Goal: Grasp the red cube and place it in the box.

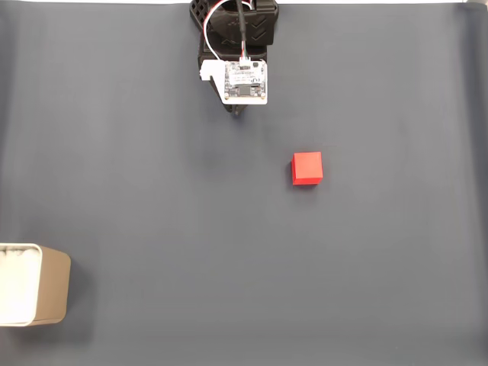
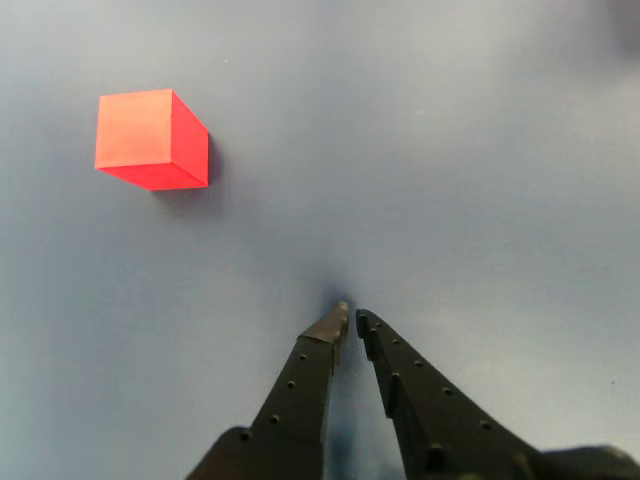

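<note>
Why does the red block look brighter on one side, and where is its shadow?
In the other view, the red cube has a paler face toward the camera and a deeper red right side, with a soft dark shadow at its right and lower edge; the gripper looks sharp. In the fixed view, light is even, and the box looks washed-out white inside.

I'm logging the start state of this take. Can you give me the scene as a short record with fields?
surface: dark grey cloth
red cube: on the cloth, untouched, lower right of the arm in the fixed view
box: at the lower left edge of the fixed view, partly cut off, no cube visible in the part shown
gripper: nearly shut, nothing held, fingers apart from the cube
task stage: grasp not yet done
</note>
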Motion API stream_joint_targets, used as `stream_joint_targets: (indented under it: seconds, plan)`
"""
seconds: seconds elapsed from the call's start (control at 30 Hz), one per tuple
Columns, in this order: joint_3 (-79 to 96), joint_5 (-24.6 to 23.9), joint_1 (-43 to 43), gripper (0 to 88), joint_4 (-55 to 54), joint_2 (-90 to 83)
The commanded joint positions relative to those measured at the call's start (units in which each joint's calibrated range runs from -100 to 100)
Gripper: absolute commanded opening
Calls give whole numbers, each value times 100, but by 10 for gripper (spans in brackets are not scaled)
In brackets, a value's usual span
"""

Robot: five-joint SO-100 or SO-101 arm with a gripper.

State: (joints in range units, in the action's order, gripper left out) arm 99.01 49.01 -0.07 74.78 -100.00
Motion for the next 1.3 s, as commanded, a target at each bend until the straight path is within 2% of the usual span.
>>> stream_joint_targets:
  seconds: [0.0, 0.73, 1.03, 1.27]
  plan:
    - [81, -15, 22, 2, 104, 9]
    - [81, -44, 50, 0, 46, 9]
    - [81, -73, 22, 0, -978, 78]
    - [-375, -63, 15, 0, -1888, 988]
